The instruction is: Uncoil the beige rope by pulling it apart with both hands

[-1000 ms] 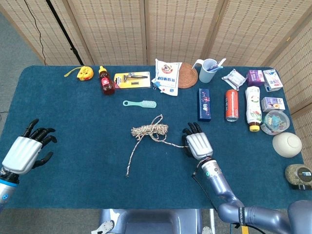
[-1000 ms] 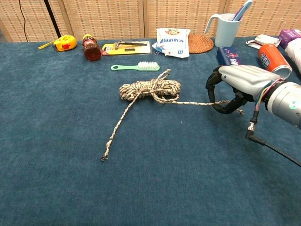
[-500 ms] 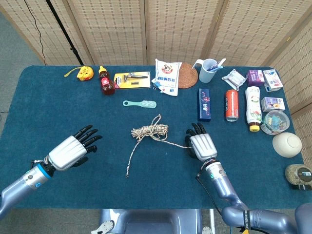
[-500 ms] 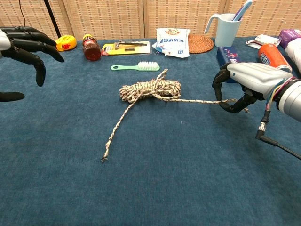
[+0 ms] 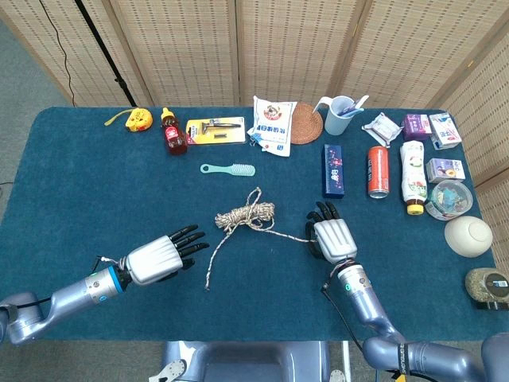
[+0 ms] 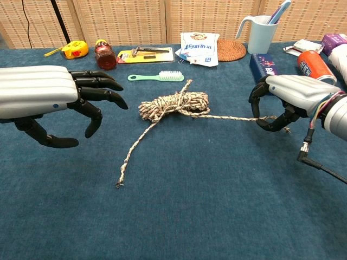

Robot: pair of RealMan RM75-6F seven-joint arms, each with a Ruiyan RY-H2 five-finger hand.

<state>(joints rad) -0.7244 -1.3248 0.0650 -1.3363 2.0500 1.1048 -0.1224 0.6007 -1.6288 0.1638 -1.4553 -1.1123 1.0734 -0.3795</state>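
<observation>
**Right hand on rope end, left hand empty**

Blue table [image 5: 95, 183]. Left hand [image 5: 159, 256] hovers with fingers spread, holding nothing, just left of the loose tail. Right hand [image 6: 287, 97] grips one strand of the beige rope [image 5: 245, 215], drawn out rightward from the coil at mid-table, below the green brush [image 5: 228, 169].

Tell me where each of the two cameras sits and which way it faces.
Head view: high up, looking steeply down on the blue table; shows both forearms, the left hand and the right hand.
Chest view: above the table's near edge, looking down at a slant across it toward the wicker screen; both hands loom large at the sides.
Shared: the beige rope, the right hand holding one strand, and the row of items at the far edge.
</observation>
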